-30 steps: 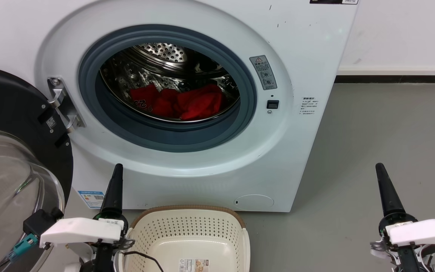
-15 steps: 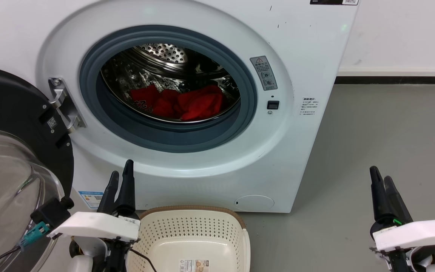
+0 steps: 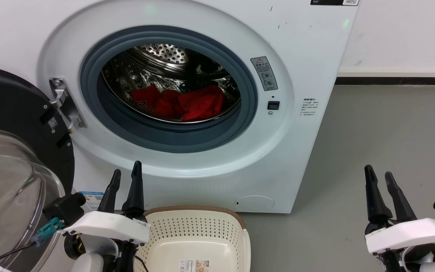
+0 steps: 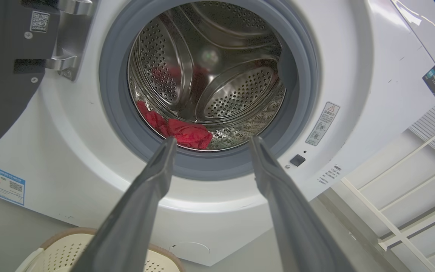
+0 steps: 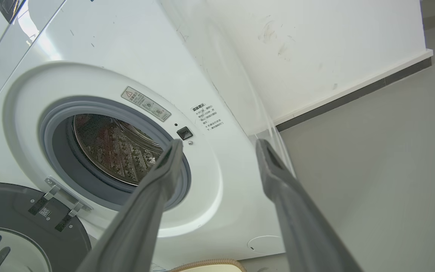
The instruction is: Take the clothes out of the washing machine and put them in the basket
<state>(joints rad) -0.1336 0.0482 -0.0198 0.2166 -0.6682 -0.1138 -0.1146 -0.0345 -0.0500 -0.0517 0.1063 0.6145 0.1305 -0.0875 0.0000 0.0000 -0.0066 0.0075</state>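
The right pincer [image 5: 218, 145], fingers spread and empty, points at the washing machine [image 5: 108, 56]. Its door [image 5: 13, 204] stands open at lower left, the basket [image 5: 210, 261] rim shows below, and grey floor [image 5: 372, 170] lies to the right.

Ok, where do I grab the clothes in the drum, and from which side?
Probably the bunched hump at the right of the clothes: it bulges up, offering a fold to pinch. Come in from the front, over the grey rim, with the left gripper.
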